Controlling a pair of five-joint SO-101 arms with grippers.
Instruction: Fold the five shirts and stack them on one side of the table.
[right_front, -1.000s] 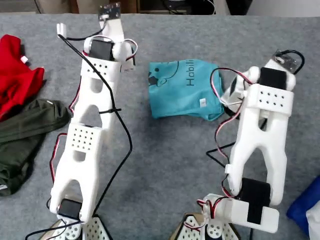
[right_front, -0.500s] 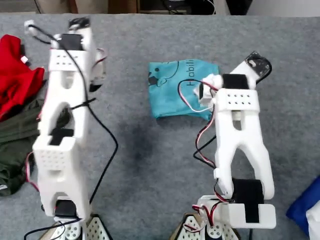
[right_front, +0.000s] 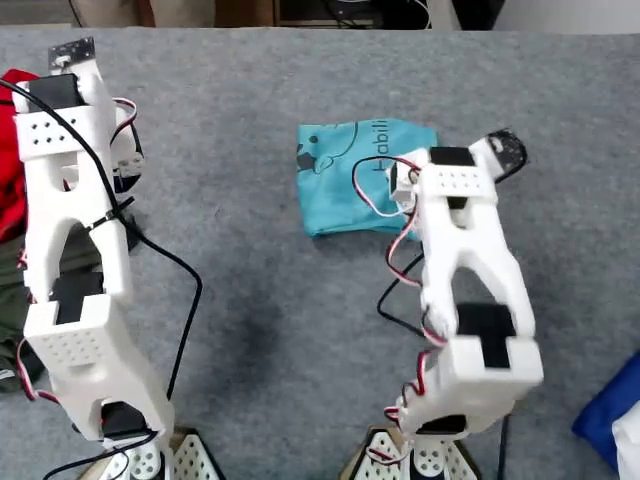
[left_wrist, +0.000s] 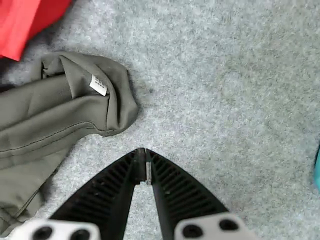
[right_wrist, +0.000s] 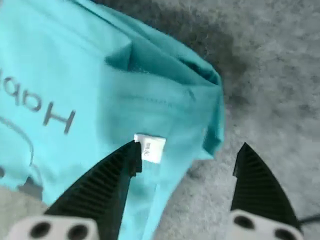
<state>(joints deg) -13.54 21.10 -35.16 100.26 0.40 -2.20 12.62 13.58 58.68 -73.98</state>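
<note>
A folded teal shirt (right_front: 350, 175) lies at the middle of the grey table. My right arm (right_front: 455, 200) hangs over its right edge. In the right wrist view the right gripper (right_wrist: 190, 150) is open, one finger (right_wrist: 107, 182) above the teal shirt (right_wrist: 75, 90) by its white tag and the other beyond the shirt's corner, over bare carpet. At the left edge a crumpled olive shirt (left_wrist: 50, 115) and a red shirt (left_wrist: 30, 15) lie unfolded. My left gripper (left_wrist: 145, 156) is shut and empty, just off the olive shirt's collar end.
A blue cloth (right_front: 610, 400) with a white piece (right_front: 630, 440) beside it pokes in at the front right corner. The olive shirt (right_front: 10, 290) and red shirt (right_front: 8, 200) sit partly under the left arm (right_front: 70, 200). Bare carpet (right_front: 270, 330) lies between the arms.
The left arm swung left from the bare carpet left of the teal shirt to above the olive and red shirts. The right arm shifted left, bringing its gripper over the teal shirt's right edge.
</note>
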